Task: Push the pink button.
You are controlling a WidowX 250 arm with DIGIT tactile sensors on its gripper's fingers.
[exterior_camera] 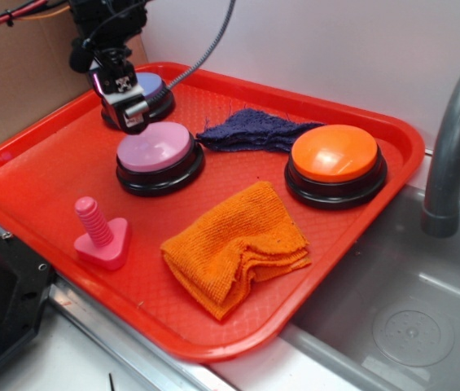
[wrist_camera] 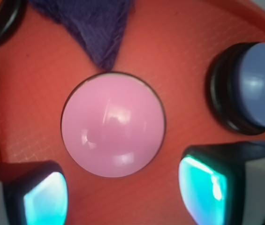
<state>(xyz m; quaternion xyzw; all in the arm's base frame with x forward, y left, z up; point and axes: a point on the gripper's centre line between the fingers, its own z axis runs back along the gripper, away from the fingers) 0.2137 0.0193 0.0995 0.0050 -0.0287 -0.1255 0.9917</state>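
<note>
- Red tray [exterior_camera: 42, 175] fills most of the exterior frame; the pink button [exterior_camera: 155, 147] sits left of centre on it.
- Gripper [wrist_camera: 123, 192] hangs at that button's upper-left edge, fingers [wrist_camera: 45, 199] spread wide, holding nothing.
- In the wrist view the pink dome lies centre frame, just above and between the fingertips; whether they touch it is unclear.

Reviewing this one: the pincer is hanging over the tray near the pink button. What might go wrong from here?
1. In the wrist view the pink button sits ahead of the open pincer, so a straight descent might catch only its near rim or miss.
2. The lavender-blue button stands close behind; drifting back could press that instead.
3. The purple cloth touches the pink button's edge and might get dragged.
</note>
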